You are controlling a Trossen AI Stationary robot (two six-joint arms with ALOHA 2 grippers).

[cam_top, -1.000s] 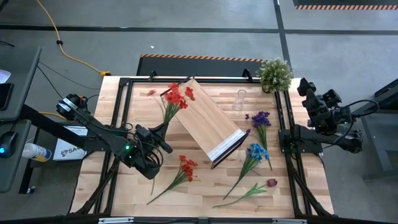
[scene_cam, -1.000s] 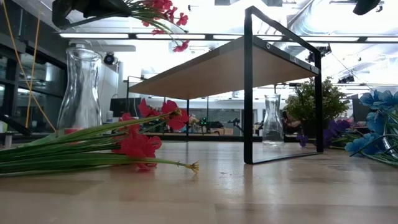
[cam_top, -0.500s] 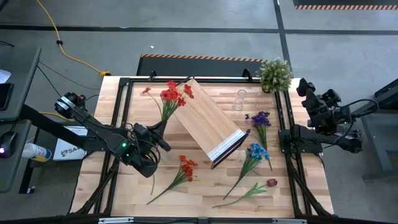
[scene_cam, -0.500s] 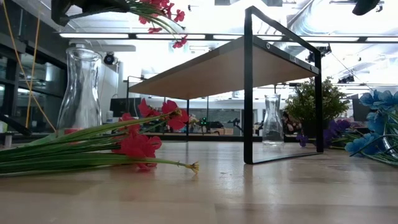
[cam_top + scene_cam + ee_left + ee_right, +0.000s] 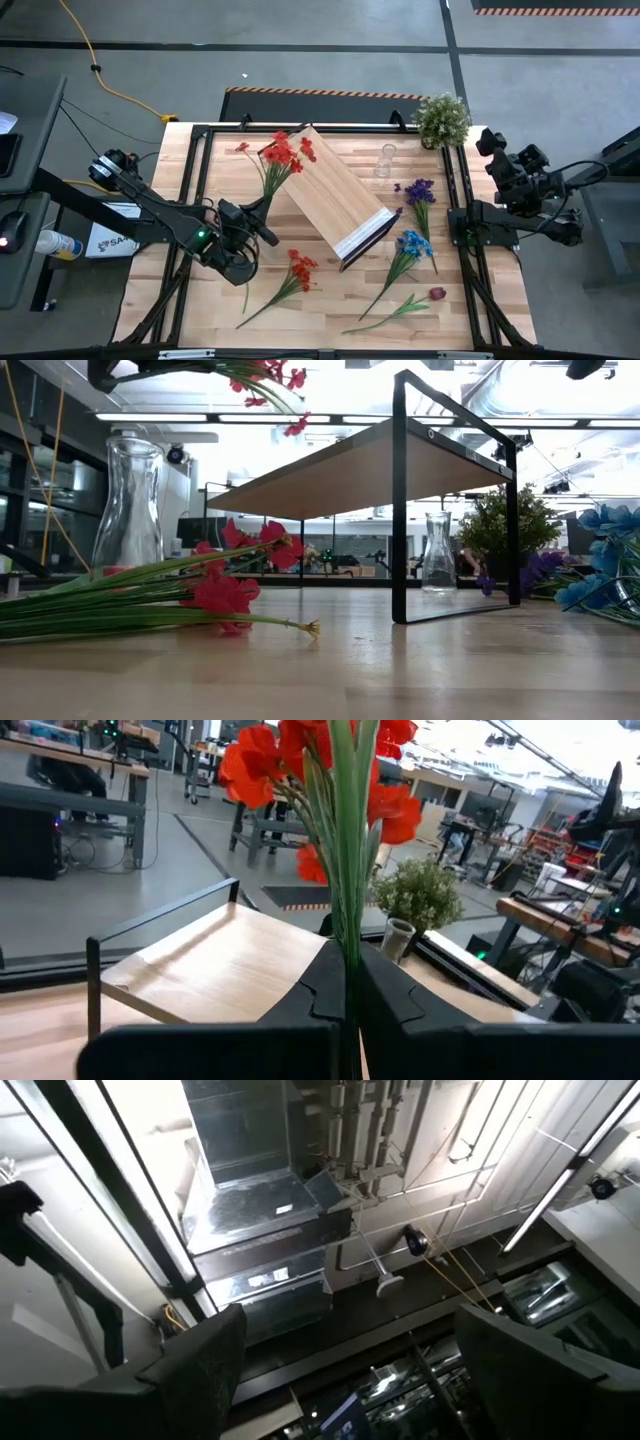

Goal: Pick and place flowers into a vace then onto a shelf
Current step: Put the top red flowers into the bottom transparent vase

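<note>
A bunch of red flowers (image 5: pixel 283 152) is gripped by its stems in the closed fingers of the left gripper (image 5: pixel 258 212), as is seen clearly in the left wrist view (image 5: pixel 345 980). The bunch is held above the table (image 5: pixel 330 310), with the blooms near the raised edge of the shelf (image 5: pixel 335 195).

The right gripper (image 5: pixel 492 140) is parked at the right edge of the table and points up at the ceiling; its fingers are spread open and hold nothing.

The stems are long and thin, so they can probably slip or turn in the grip, and the blooms can catch on the shelf frame if the arm is swung low. The neck of a vase is narrow, so the stems can miss it or tip the glass over.

Five bunches are counted: the red one held, an orange-red one (image 5: pixel 298 268), a purple one (image 5: pixel 420 190), a blue one (image 5: pixel 410 243) and a dark red one (image 5: pixel 436 294) lying on the table. Two glass vases are seen: one near the potted plant (image 5: pixel 442 118), at (image 5: pixel 385 158), and one only in the low view (image 5: pixel 127 505). There is one shelf.
</note>
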